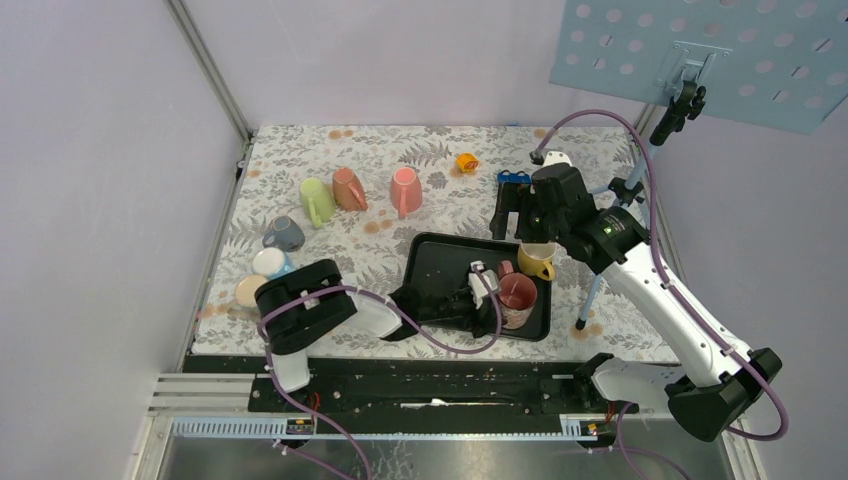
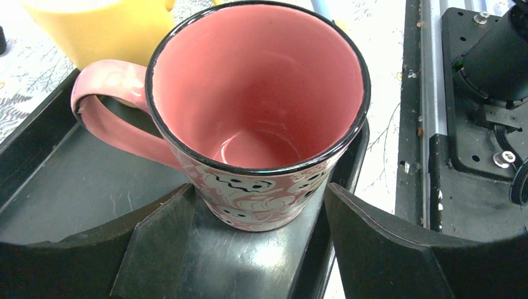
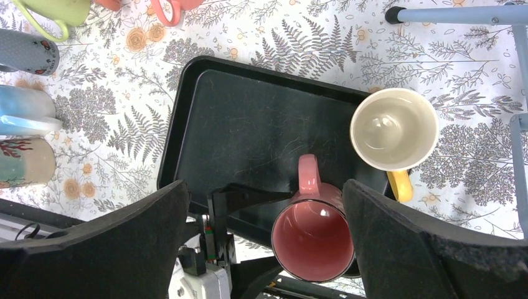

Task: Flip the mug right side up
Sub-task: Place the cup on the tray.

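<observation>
Top external: left gripper (image 1: 492,300) partly closed astride upright pink mug (image 1: 517,293) on tray (image 1: 440,260), yellow mug (image 1: 537,260) just beside; right gripper (image 1: 512,225) spread overhead.

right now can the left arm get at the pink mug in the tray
Probably yes: its fingers flank the upright pink mug on the black tray, with nothing between them; whether they touch it is unclear.

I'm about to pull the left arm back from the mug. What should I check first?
1. Pink mug upright, mouth up: ok.
2. Its base resting on the black tray: ok.
3. Left gripper free of the mug's sides: cannot tell.
4. Yellow mug apart from the pink one: ok.
5. Right gripper open, holding nothing: ok.
</observation>
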### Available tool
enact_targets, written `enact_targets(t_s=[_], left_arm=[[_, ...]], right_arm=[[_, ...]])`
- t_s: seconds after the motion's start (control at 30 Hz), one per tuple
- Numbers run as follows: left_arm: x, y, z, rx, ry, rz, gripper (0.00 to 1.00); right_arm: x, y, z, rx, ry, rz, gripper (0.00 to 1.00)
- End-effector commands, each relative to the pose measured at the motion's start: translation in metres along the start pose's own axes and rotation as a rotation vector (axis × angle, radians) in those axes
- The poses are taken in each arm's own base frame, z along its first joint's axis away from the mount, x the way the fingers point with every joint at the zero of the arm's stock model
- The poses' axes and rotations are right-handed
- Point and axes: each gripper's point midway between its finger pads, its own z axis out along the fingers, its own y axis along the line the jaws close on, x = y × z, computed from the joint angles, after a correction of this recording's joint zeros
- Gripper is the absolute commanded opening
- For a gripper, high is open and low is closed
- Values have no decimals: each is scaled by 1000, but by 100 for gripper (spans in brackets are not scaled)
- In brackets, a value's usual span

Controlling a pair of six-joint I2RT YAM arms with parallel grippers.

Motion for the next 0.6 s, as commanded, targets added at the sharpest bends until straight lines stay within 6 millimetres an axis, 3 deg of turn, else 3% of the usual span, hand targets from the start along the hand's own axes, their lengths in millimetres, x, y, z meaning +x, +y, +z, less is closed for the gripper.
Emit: enact_targets(t_s=[0.0,0.23,0.57], left_arm=[[-38,-7,18,13,-129,41,79],[-36,10,37,-144,-136,-19,80],[-36,8,55,-209,-144,-85,82]], right_arm=[[-6,-2,-9,13,-39,13,100],[-3,-1,-10,4,-28,14,100],[2,-2,-13,-5,-18,16,100]])
